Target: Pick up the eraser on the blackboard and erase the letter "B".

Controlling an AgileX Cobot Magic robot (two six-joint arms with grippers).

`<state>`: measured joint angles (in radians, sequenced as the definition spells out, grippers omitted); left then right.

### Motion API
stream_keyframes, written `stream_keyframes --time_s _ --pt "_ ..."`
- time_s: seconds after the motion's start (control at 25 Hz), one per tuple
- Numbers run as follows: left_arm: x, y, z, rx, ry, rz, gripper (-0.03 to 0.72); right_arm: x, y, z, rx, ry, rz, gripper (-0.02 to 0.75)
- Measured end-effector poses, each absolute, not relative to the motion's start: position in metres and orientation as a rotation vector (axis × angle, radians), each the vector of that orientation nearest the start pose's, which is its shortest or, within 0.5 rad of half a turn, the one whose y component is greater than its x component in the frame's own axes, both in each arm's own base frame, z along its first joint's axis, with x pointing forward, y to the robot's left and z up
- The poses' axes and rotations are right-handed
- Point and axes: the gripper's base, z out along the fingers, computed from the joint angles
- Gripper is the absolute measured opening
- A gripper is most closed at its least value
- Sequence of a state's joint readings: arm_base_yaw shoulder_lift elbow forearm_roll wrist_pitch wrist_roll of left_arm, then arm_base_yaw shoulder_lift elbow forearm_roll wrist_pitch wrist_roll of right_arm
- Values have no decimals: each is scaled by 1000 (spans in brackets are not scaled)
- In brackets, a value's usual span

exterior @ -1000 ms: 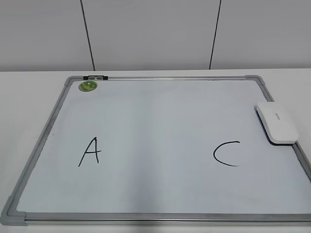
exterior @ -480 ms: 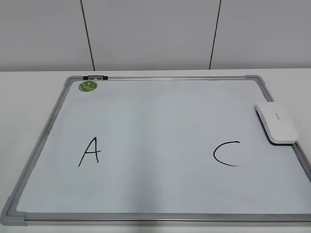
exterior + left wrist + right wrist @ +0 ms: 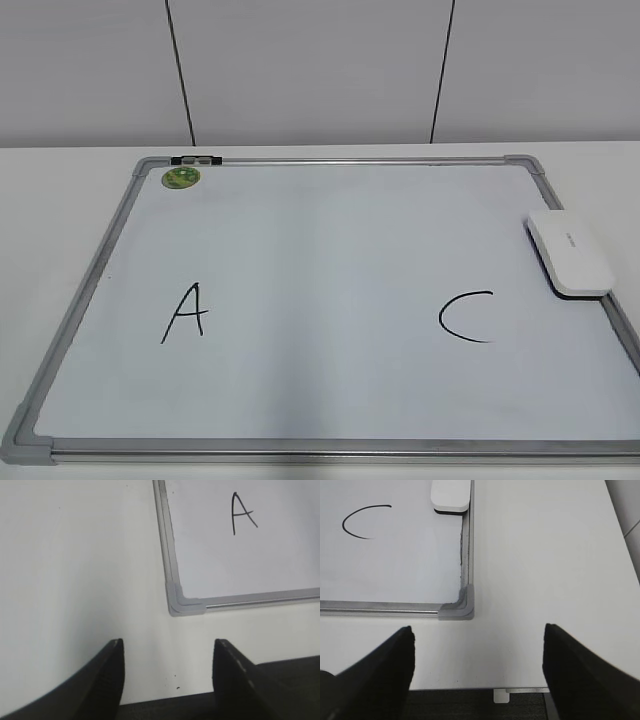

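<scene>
The blackboard is a white board with a grey frame, lying flat on the table. The white eraser lies on its right edge, felt side down; it also shows in the right wrist view. No letter "B" shows; the middle of the board is blank between a black "A" and a black "C". My left gripper is open and empty over the table near the board's front left corner. My right gripper is open and empty near the front right corner. Neither gripper shows in the exterior view.
A round green sticker and a black clip sit at the board's far left corner. The white table's front edge lies just below both grippers. A grey panelled wall stands behind the table.
</scene>
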<state>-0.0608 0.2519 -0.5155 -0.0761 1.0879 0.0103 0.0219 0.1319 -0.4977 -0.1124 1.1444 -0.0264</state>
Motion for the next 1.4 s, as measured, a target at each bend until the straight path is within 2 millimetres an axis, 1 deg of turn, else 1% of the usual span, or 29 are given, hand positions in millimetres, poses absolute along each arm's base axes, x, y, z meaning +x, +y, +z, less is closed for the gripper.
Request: stream_keyframes --time_s 0.28,0.44,1.4 --pt "4 -6 280 78 2137 -122 429 -1 -9 271 -23 2180 -152 591" --pt "-5 -6 279 79 2084 -122 429 -10 -9 270 -18 2122 -151 591" --pt "-6 -6 279 69 2084 -119 427 -11 -10 270 -16 2110 -164 591"
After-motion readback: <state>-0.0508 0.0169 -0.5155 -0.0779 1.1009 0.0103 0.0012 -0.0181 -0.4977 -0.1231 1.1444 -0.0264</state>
